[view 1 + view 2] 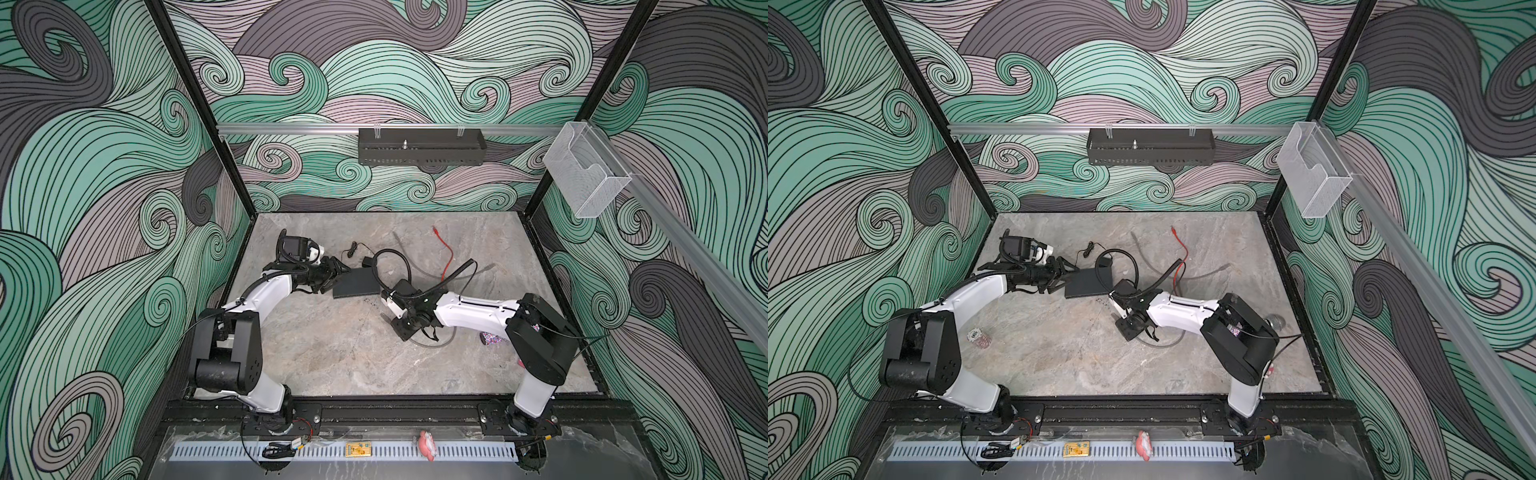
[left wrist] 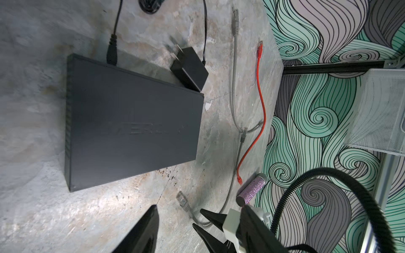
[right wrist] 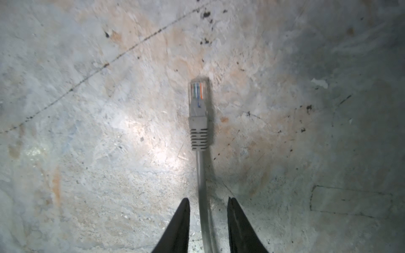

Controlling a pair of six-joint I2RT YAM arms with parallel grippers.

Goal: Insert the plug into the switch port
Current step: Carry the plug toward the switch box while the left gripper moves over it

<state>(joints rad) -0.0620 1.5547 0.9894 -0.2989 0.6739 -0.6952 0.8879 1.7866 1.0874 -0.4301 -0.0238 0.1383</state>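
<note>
From my station I see the switch (image 1: 356,286) lying flat on the stone-patterned table (image 1: 332,357) between the two arms, set at a slight angle in both top views. A black power cord (image 2: 112,50) enters its far edge. My left gripper (image 1: 337,279) hovers just beside the switch's left end, jaws spread wide with nothing between them. In the left wrist view both of its fingers (image 2: 142,232) show, and the switch (image 2: 133,122) lies clear of them. My right gripper (image 3: 208,202) points down at the table near the switch's near right corner. Its jaws stand a little apart, and the grey cable (image 3: 202,186) runs between the fingertips with a sliver of table showing on either side. I read that as loose around the cable, not clamped. The plug (image 3: 198,98) lies flat on the table ahead of those fingertips, its clear tip with the coloured wires pointing away from the gripper. In the left wrist view the plug (image 2: 182,199) rests near the switch's corner but apart from it, not in any port. A small black adapter (image 2: 189,68) sits against the switch's far edge. A red cable (image 2: 259,52) and a second grey cable (image 2: 235,24) trail across the table beyond, and a glittery purple cylinder (image 2: 252,188) lies beside the red cable's other end.
</note>
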